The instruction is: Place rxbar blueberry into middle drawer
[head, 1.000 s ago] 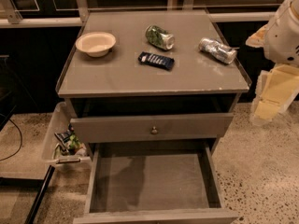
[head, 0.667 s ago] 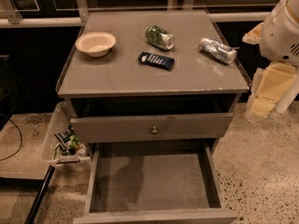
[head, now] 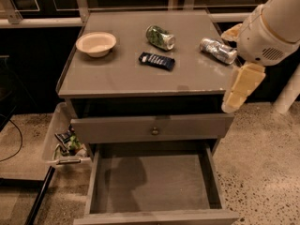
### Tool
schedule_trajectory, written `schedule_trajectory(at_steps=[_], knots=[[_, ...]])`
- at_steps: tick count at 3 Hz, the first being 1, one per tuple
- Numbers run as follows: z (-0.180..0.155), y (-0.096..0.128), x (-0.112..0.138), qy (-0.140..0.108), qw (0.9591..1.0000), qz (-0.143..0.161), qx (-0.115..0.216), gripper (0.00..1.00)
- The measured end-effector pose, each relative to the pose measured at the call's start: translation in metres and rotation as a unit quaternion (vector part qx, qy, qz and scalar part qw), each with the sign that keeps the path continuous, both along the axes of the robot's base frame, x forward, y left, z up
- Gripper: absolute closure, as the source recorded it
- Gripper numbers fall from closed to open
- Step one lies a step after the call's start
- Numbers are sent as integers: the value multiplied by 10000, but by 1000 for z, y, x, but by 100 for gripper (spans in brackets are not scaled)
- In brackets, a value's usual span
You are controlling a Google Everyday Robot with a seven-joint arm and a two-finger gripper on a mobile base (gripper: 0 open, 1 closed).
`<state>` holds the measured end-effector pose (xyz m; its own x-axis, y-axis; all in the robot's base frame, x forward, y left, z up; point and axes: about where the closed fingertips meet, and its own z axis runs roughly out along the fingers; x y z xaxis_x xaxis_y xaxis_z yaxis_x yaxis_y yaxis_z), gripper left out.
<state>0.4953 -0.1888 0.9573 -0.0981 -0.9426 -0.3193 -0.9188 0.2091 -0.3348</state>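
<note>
- One gripper [head: 241, 86] hangs just beside the table's front corner on the camera-right side; it carries nothing, and it stands wide open.
- The rxbar blueberry [head: 157, 61] lies flat on the table [head: 117, 76], well to the camera-left of the gripper and farther back, near the middle of the top; it sits untouched, so the step in hand is judged to be the reach and pick-up.
- The silver can [head: 218, 50] lies on its side, the nearest thing to the gripper and roughly between it and the bar; the green can [head: 160, 36] lies just behind the bar, close but apart from it; a flat sideways sweep would likely strike the silver can, so rise above the top first, then cross in front of that can.
- Descend from straight above and close the gripper across the bar's short width; the wrapper is thin and flat, so the gripper should come right down to the table surface or the hold will probably slip.
- The middle drawer [head: 152, 182] stands pulled out, below the gripper, to its camera-left and nearer the camera; the closed drawer front [head: 117, 129] overhangs its back part, so the release belongs over the front half, low enough that the bar does not bounce.
- The bowl [head: 96, 43] sits farthest from the gripper, beyond the bar; it should not matter.
</note>
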Motion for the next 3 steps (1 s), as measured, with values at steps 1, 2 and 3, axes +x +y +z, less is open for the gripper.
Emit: schedule_trajectory(at_steps=[1, 2, 3], knots=[[-22, 12, 27, -11, 9993, 220, 304, 0], [-22, 12, 27, -11, 9993, 220, 304, 0], [-26, 24, 38, -14, 9968, 82, 795, 0]])
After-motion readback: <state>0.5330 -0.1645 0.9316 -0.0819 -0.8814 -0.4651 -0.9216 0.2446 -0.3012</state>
